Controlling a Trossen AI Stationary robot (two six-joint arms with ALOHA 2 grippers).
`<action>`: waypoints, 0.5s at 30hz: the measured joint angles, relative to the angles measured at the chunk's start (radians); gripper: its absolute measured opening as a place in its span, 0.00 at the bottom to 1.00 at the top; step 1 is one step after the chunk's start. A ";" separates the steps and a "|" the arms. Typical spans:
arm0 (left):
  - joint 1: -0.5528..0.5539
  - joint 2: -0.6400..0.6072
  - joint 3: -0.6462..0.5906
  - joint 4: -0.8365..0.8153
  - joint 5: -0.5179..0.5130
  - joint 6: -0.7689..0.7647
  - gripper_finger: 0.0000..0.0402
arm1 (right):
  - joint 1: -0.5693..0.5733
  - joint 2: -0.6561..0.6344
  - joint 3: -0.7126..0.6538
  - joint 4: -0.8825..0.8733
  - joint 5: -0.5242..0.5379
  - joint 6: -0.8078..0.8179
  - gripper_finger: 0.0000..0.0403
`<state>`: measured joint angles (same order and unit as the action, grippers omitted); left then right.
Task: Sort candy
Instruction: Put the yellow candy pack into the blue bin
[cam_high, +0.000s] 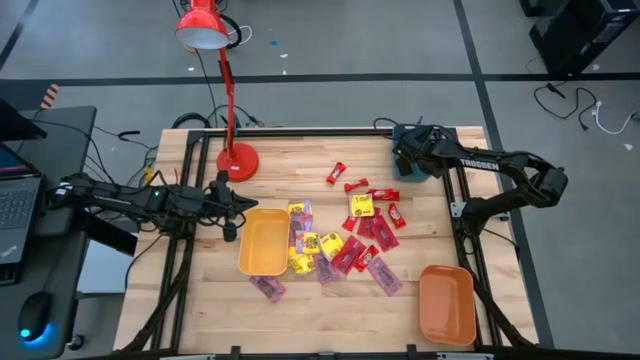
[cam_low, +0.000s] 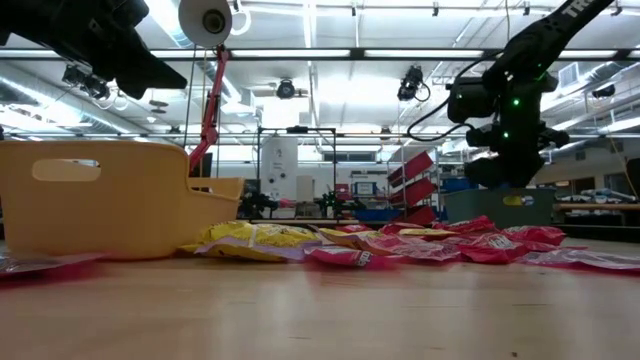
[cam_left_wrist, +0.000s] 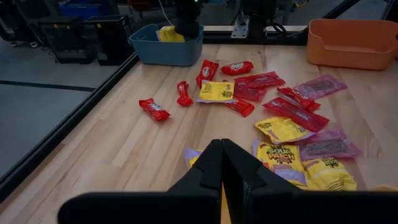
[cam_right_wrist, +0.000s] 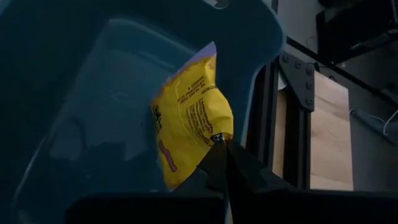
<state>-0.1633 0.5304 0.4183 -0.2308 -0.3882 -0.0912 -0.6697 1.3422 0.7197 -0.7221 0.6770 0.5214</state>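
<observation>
The right gripper (cam_right_wrist: 219, 142) is clamped on the corner of a yellow packet (cam_right_wrist: 189, 118), which is held inside the teal tray (cam_right_wrist: 93, 93), directly below the closed fingers — the packet hangs against the tray's inner wall and has not been let go. No other sweet can be made out in the part of that tray that shows.

Out from this gripper, toward the table's middle, the rest of the candy (cam_high: 345, 240) is spread loose on the wood: two red wrappers (cam_high: 337, 174) nearest the teal tray, then a thicker cluster of red, yellow and pinkish-purple packets beyond them. The orange tray (cam_high: 446, 303) at the near right corner is seen to hold nothing, and the yellow tray (cam_high: 263, 241) beside the heap looks bare too.

The left gripper (cam_left_wrist: 222, 163) is held above the table with its fingers together and nothing between them, the heap lying just ahead of its tips and the yellow tray close by.

The sorting is judged to be barely begun — one packet is at its tray, and nearly the whole pile is left to be picked and placed.
</observation>
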 joint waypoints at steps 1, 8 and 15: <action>0.000 0.000 0.000 0.000 0.000 0.000 0.02 | 0.000 0.000 0.000 0.000 -0.001 -0.001 0.00; 0.000 0.000 0.000 -0.001 -0.001 0.000 0.02 | 0.002 0.000 0.000 0.004 -0.027 -0.001 0.00; 0.000 0.000 0.000 -0.009 -0.004 0.001 0.02 | 0.003 0.000 0.000 0.014 -0.052 -0.001 0.05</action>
<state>-0.1633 0.5303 0.4183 -0.2396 -0.3923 -0.0906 -0.6670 1.3418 0.7197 -0.7085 0.6250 0.5201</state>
